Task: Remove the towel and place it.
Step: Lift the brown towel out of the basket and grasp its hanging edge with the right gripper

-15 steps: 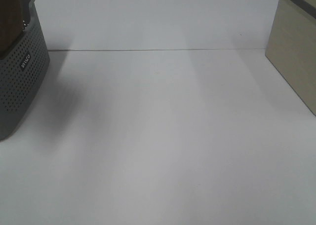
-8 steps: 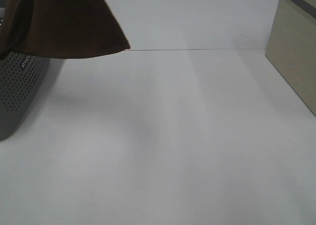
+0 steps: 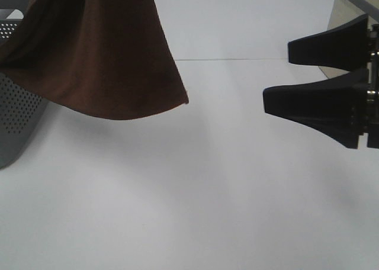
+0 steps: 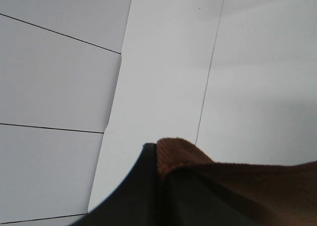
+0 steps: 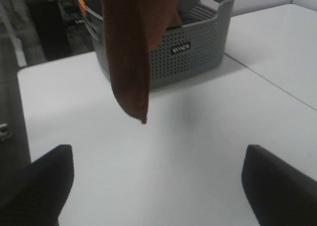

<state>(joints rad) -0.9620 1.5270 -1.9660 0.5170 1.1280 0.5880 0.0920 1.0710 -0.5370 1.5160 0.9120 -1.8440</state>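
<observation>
Grey perforated basket sits far left on the white table. Next we see the towel, dark brown, hanging in the air partly in front of the basket, its lower edge clear of the tabletop. We can't tell if it touches the basket. Left gripper is clamped on a folded towel edge, per its wrist view. Right gripper hovers at the right with its jaws spread wide and empty, well apart from the towel. Beige box is behind it.

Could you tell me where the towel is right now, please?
The towel hangs at the upper left of the exterior high view, held by the left end effector, in front of the grey basket.
</observation>
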